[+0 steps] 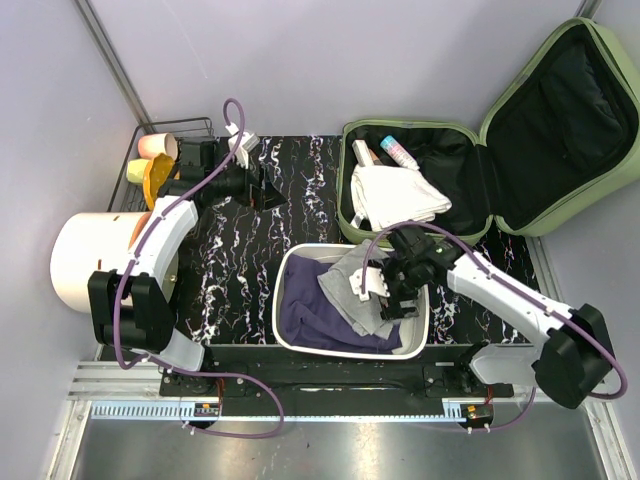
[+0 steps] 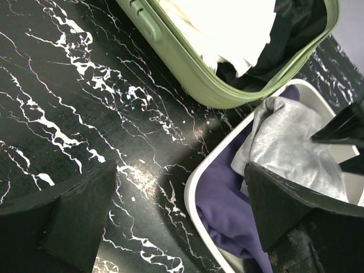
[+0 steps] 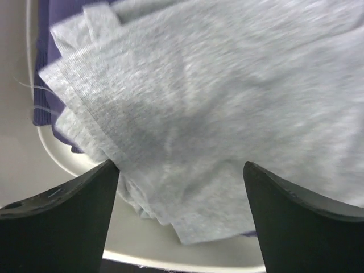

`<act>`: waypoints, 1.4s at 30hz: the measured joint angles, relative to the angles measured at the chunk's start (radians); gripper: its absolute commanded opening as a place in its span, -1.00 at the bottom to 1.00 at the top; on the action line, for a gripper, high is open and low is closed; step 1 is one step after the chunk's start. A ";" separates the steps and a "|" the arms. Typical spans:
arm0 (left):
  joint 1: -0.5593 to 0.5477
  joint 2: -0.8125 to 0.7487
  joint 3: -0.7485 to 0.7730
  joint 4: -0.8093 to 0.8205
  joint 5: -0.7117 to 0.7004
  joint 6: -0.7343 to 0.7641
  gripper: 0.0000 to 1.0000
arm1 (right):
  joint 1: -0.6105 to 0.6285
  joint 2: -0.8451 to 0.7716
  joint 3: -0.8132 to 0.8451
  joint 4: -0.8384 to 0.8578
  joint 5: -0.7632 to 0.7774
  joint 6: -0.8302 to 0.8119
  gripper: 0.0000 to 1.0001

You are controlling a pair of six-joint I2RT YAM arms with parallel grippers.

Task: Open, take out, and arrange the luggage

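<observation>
1. Black, white-veined table top [image 1: 230, 270] fills the middle of the overhead view, with pale walls around it.
2. The suitcase [image 1: 560, 120] lies wide open at the far right of the table, its lid thrown back to the right and the black lining showing; the left wrist view shows its green side wall [image 2: 187, 62].
3. In the suitcase's base lie a crumpled white cloth [image 1: 395, 195], a small tube with a pink cap [image 1: 397, 152] and a little box [image 1: 363, 152] beside it.
4. Just in front of the suitcase stands a white bin [image 1: 290, 340], holding a purple cloth [image 1: 320, 315] and a gray cloth [image 1: 350, 285].
5. The right gripper [image 1: 385, 295] hangs over the bin's right side, in front of the suitcase. In its own view the jaws stand wide apart [image 3: 181, 170]; the gray cloth [image 3: 216, 102] lies loose beneath them, not pinched.
6. The left gripper [image 1: 262, 190] is to the left of the suitcase, above bare table. Its jaws are spread fully [image 2: 181, 170] and grip nothing.
7. Farther left of the suitcase sit a wire rack [image 1: 165, 130] holding cups and a white drum [image 1: 95, 260].
</observation>
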 measured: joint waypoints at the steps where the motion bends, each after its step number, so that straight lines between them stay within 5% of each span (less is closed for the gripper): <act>1: 0.000 0.000 0.000 -0.013 0.003 0.020 0.98 | 0.000 -0.005 0.024 -0.013 -0.007 0.004 0.96; 9: -0.018 0.000 0.001 -0.085 0.002 0.132 0.98 | -0.091 -0.034 0.320 -0.048 -0.119 0.212 0.89; 18: -0.023 0.040 0.098 -0.093 -0.023 0.141 0.98 | -0.394 0.431 0.712 0.085 -0.060 0.503 0.86; 34: -0.023 0.196 0.273 -0.164 -0.035 0.140 0.98 | -0.401 0.630 0.568 0.254 0.048 0.076 0.97; 37: -0.023 0.215 0.301 -0.175 -0.042 0.140 0.98 | -0.403 0.675 0.582 0.251 0.037 0.046 0.78; 39: -0.023 0.224 0.312 -0.182 -0.045 0.139 0.98 | -0.406 0.684 0.602 0.236 0.038 0.037 0.50; 40: -0.023 0.226 0.316 -0.183 -0.046 0.136 0.98 | -0.408 0.691 0.608 0.233 0.035 0.036 0.18; 42: -0.023 0.233 0.324 -0.187 -0.048 0.132 0.98 | -0.412 0.698 0.616 0.230 0.026 0.027 -0.03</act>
